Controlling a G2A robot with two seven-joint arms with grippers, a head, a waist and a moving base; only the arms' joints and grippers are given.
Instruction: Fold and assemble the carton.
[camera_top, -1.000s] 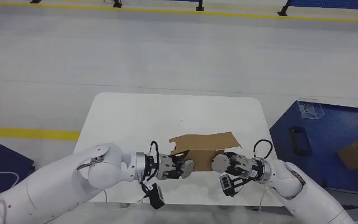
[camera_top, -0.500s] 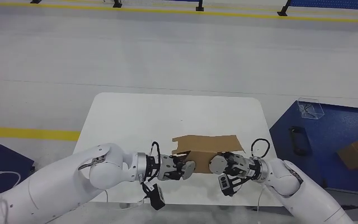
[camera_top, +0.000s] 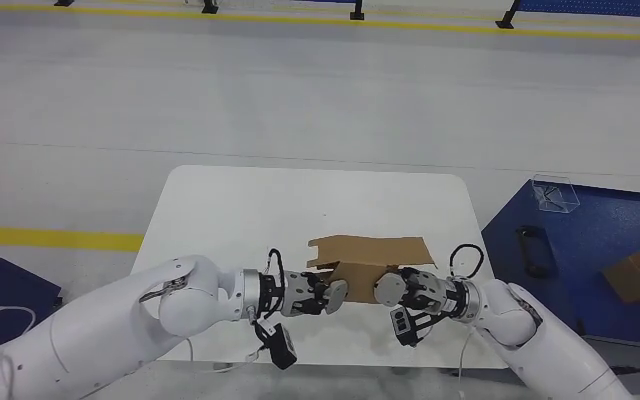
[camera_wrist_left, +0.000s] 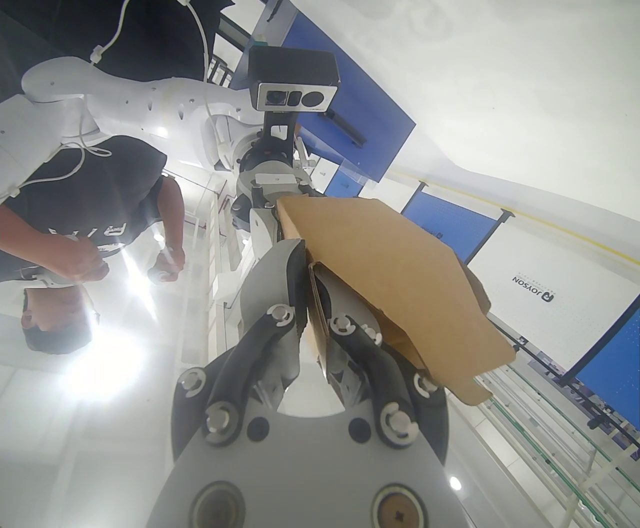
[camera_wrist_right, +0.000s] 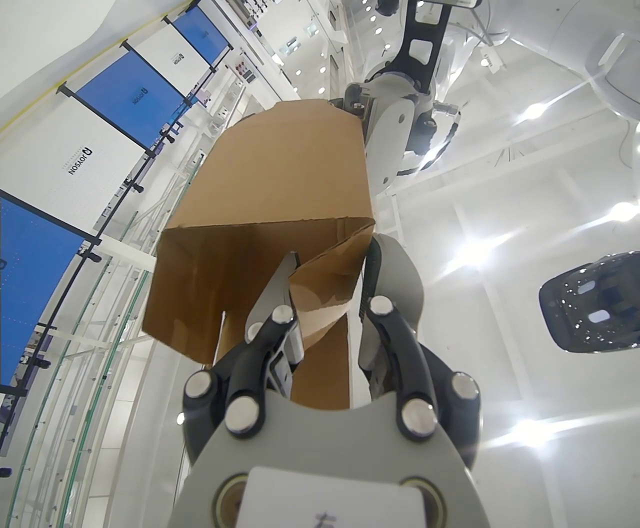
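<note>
The carton (camera_top: 368, 258) sits over the near middle of the white surface (camera_top: 250, 210), caught between the two arms at its near edge. Whether its underside touches the surface I cannot tell. It is a half-opened sleeve: a flat brown panel on top reaches toward the far side, and the right wrist view shows the hollow between its walls, with loose flaps at the open end.

The left gripper (camera_top: 335, 292) meets the carton's left end. Its jaws are drawn narrow on the edge of a cardboard wall, one finger on each face. The right gripper (camera_top: 386, 288) meets the right end. Its jaws are still part open around a bent flap or wall edge just inside the opening.

Holding opposite ends likely serves two aims: the sleeve cannot twist away, and each arm can push or pull its own wall to square the body up. The left grip is a thin edge pinch on limp board, so the hold looks sensitive to slipping or creasing if the arms pull unevenly. The end flaps are not yet folded shut, so assembly appears to be at an early stage.
</note>
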